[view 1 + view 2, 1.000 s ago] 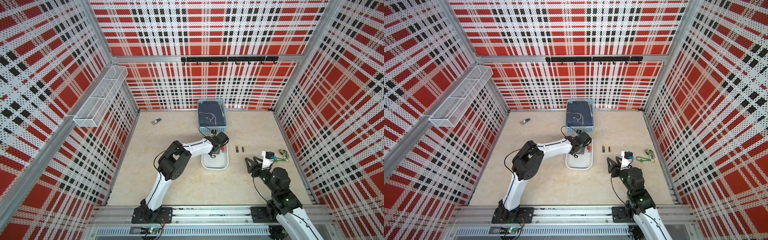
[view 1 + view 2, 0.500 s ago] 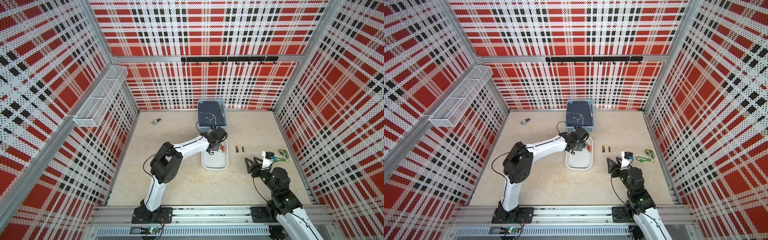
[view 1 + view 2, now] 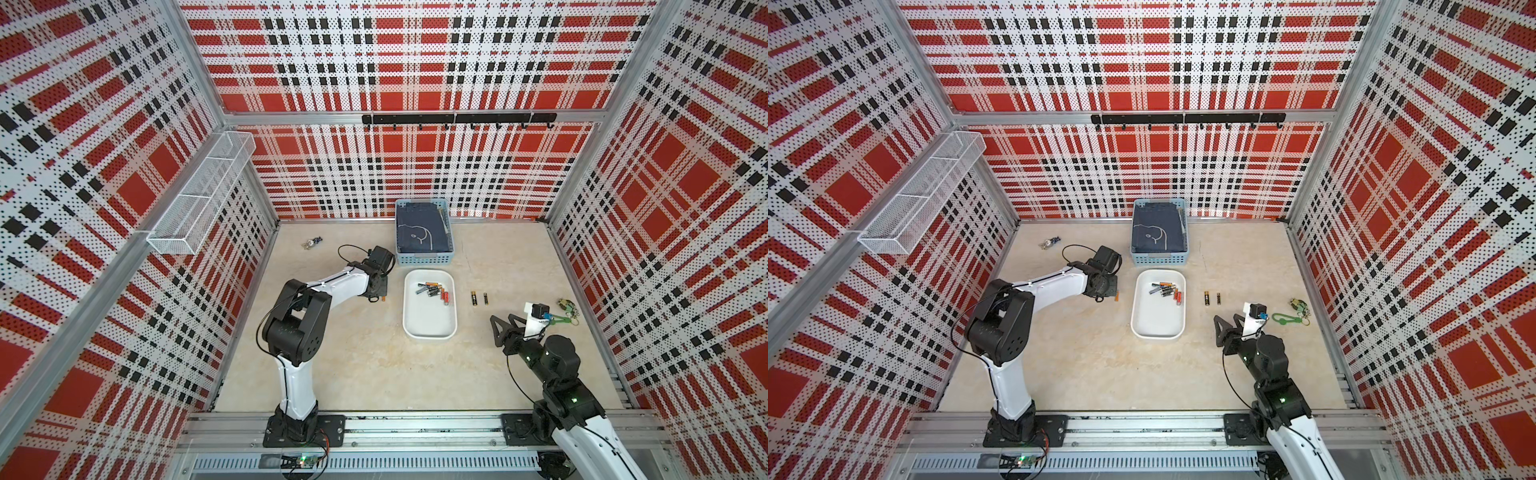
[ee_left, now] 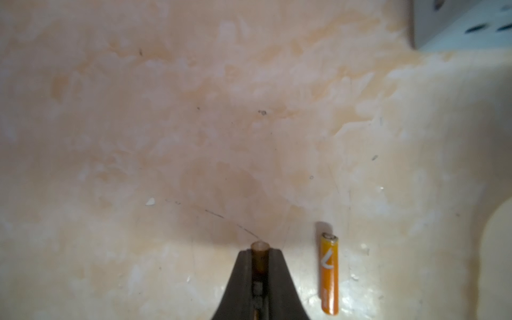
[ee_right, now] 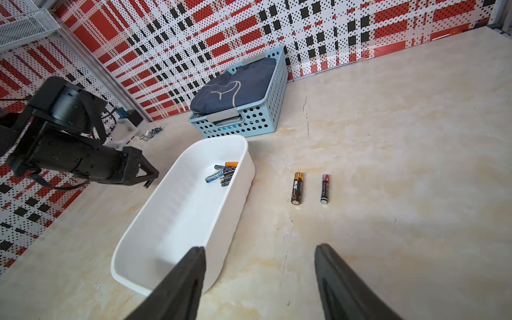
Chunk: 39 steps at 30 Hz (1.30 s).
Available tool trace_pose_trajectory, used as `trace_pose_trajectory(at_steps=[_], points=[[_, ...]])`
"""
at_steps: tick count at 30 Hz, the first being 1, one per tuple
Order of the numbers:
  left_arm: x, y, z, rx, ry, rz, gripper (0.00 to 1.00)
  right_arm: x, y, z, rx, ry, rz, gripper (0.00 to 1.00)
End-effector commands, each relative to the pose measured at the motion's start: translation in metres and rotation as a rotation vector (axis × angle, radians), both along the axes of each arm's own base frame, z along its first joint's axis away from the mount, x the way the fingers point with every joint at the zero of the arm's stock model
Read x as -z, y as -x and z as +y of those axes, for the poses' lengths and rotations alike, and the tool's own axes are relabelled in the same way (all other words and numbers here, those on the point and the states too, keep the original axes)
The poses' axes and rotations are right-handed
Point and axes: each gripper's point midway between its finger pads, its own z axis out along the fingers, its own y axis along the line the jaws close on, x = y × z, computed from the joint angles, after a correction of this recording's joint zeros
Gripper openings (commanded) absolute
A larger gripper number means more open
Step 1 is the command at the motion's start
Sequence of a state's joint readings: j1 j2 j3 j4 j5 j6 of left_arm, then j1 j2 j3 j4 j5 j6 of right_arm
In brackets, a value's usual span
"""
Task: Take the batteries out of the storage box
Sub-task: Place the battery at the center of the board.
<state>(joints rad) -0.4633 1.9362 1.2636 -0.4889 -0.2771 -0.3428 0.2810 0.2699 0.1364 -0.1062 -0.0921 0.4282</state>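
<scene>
The orange battery (image 4: 329, 273) on the bench (image 4: 194, 124) carries one white angular mark (perhaps a 7, upside down); print on the other batteries (image 5: 297, 187) is unreadable.

Left gripper (image 4: 260, 250) hides most of its battery (image 4: 260, 260)

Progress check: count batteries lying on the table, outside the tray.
3: black-gold battery and black-red battery right of the storage box; orange battery by the left fingers, gripping a fourth battery.
</scene>
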Motion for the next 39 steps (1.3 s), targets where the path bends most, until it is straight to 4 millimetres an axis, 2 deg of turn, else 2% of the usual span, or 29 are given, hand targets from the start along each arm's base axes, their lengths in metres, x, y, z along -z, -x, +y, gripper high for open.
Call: trace_pose_trajectory(at_steps=[1, 5, 10, 20, 24, 27, 29, 33, 36, 39], points=[[0.003, -0.012, -0.007, 0.035, 0.030, -0.036, 0.00, -0.007, -0.001, 0.001, 0.001, -0.007, -0.018, 0.70], [0.010, -0.014, 0.006, 0.016, 0.002, -0.033, 0.00, -0.007, -0.001, 0.001, 0.001, -0.007, -0.020, 0.70], [0.019, -0.011, 0.013, 0.011, -0.022, -0.003, 0.00, -0.007, -0.001, 0.000, 0.006, -0.006, -0.017, 0.71], [0.031, 0.003, 0.013, 0.020, -0.025, 0.044, 0.01, -0.004, -0.003, 0.002, -0.004, -0.003, -0.002, 0.72], [0.026, 0.001, 0.013, 0.015, -0.035, 0.044, 0.22, -0.007, -0.013, 0.005, 0.005, -0.005, 0.061, 0.73], [0.011, -0.001, 0.015, 0.007, -0.048, 0.022, 0.33, -0.017, -0.031, 0.025, -0.047, 0.032, 0.189, 0.68], [0.000, -0.002, 0.011, 0.009, -0.024, 0.004, 0.38, -0.020, -0.044, 0.041, -0.051, 0.130, 0.281, 0.67], [-0.027, -0.004, 0.003, 0.004, -0.007, -0.049, 0.41, -0.019, -0.067, 0.083, -0.061, 0.307, 0.421, 0.66], [-0.054, -0.004, -0.002, -0.003, -0.011, -0.107, 0.42, -0.008, -0.086, 0.109, -0.067, 0.262, 0.539, 0.60], [-0.086, -0.001, -0.003, -0.020, -0.013, -0.196, 0.42, -0.001, -0.107, 0.140, -0.078, 0.229, 0.571, 0.57]])
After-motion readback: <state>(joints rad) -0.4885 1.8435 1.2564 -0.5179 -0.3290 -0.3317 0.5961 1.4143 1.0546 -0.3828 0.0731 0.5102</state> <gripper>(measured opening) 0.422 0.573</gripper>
